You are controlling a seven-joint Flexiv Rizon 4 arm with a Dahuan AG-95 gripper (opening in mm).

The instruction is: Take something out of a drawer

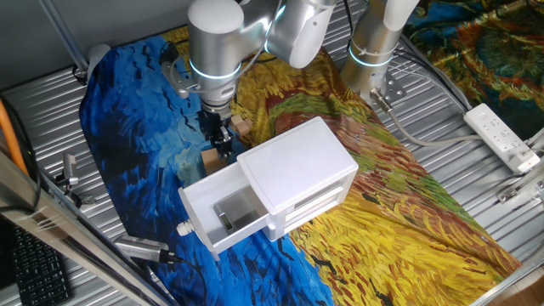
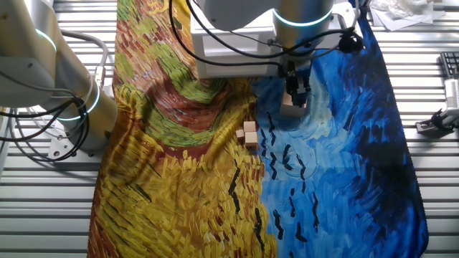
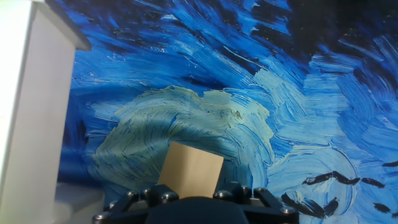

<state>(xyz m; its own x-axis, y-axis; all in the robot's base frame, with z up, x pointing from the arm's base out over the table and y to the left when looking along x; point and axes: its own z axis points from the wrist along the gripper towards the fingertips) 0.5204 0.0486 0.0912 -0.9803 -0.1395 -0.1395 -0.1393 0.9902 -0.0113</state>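
Light-brown wooden block (image 3: pixel 191 172) sits pinched in your hand (image 1: pixel 223 146), outside the open drawer (image 1: pixel 223 219); it looks light and rigid, so keep squeezing its flat sides.

Bright, even light; sharp fixed views, softer hand view.

Both fixed views are crisp, with glare on the glossy white cabinet (image 1: pixel 297 174) and the arm's silver shell. Soft shadows fall beside the cabinet on the painted cloth (image 1: pixel 127 153). In the hand view the drawer (image 3: pixel 34 106) edge is blurred and overexposed, and the upper corners darken.
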